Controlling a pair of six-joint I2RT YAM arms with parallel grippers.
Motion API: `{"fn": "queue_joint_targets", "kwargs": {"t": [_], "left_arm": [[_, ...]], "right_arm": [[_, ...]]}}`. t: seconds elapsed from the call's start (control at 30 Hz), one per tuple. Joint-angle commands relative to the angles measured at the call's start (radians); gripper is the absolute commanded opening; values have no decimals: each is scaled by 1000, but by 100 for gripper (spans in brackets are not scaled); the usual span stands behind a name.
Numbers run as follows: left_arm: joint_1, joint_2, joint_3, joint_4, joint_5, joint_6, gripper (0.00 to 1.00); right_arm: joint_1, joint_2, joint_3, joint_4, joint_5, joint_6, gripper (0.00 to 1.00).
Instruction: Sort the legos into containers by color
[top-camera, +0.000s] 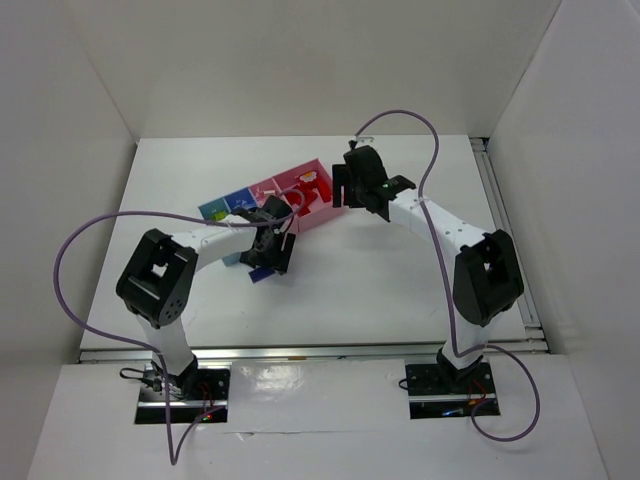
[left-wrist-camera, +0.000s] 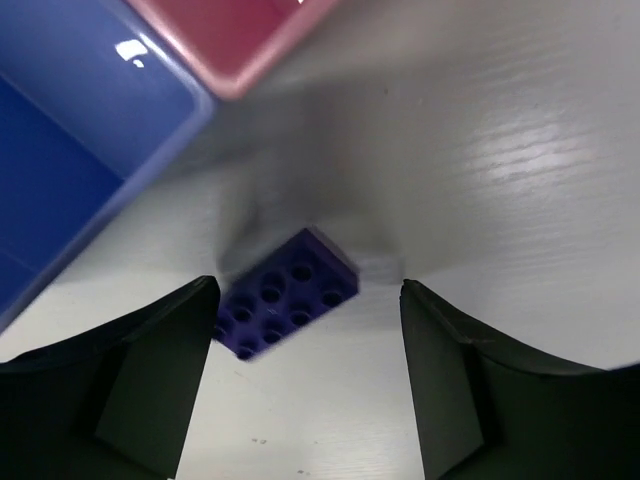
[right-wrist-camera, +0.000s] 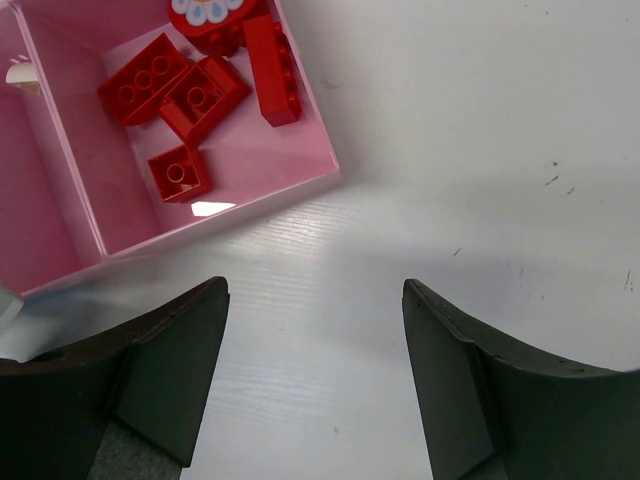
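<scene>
A purple lego (left-wrist-camera: 285, 293) lies studs up on the white table, just outside the medium blue tray (left-wrist-camera: 70, 130). My left gripper (left-wrist-camera: 307, 335) is open and hangs over it. The brick sits between the fingers, close to the left finger (left-wrist-camera: 150, 370), and is not held. In the top view the left gripper (top-camera: 268, 252) is at the near side of the tray row. My right gripper (right-wrist-camera: 315, 310) is open and empty over bare table beside the end pink tray (right-wrist-camera: 230, 215), which holds several red legos (right-wrist-camera: 200, 95). A green lego shows in the light blue tray, and a whitish piece in the other pink one.
The joined tray row (top-camera: 268, 195) lies at an angle mid-table, light blue at the left and pink at the right. A second pink compartment (right-wrist-camera: 30, 200) adjoins the red-filled one. White walls enclose the table on three sides. Purple cables loop over both arms.
</scene>
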Motion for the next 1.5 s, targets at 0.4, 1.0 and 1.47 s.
{"fn": "queue_joint_targets", "kwargs": {"t": [0.4,1.0,1.47], "left_arm": [[-104,8,-49,-11,69,-94,76],[-181,1,32,-91,49,-133,26],[112,-45,358,-188,105,-226,20]], "right_arm": [[0,-42,-17,56,12,9,77],[0,-42,-17,37,3,18,77],[-28,-130,-71,27,82,27,77]]}}
